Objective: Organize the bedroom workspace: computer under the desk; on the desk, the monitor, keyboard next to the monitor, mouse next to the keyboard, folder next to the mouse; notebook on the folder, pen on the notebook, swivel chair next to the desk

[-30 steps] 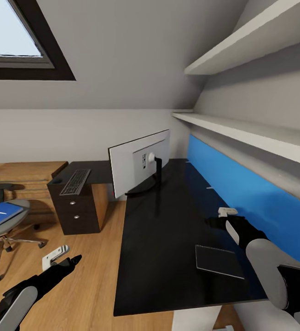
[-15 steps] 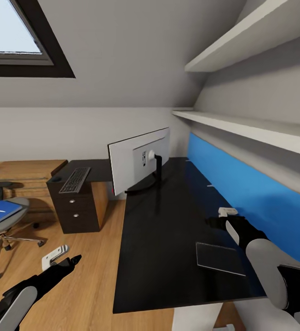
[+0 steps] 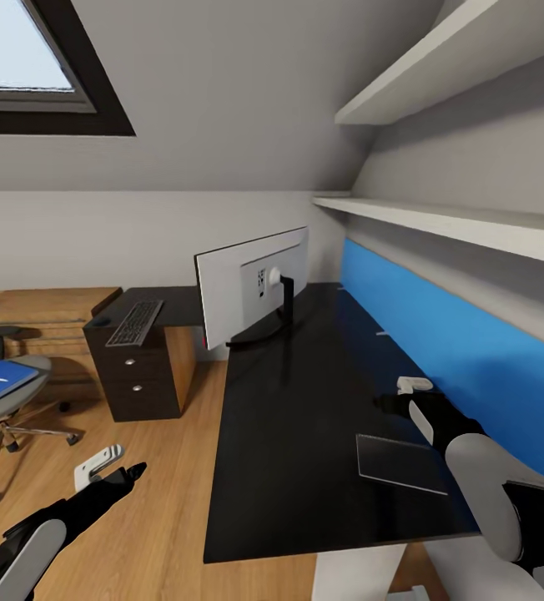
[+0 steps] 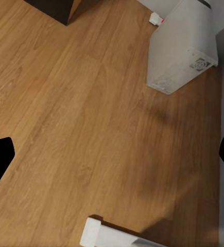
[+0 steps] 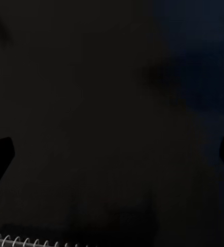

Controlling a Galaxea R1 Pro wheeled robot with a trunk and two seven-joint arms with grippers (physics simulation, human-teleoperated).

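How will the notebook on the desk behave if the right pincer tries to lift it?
The notebook looks thin and lies flat on the desk, so it is probably light, hard to get under, and may slide. Its spiral edge suggests the cover could flop open.

Black arms w/ grey forearm shells, white brackets.

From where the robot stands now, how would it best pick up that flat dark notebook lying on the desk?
The notebook lies flat on the desk, just beside the right gripper. Probably best to come from above and pinch a free edge, since it is too thin for any other hold.
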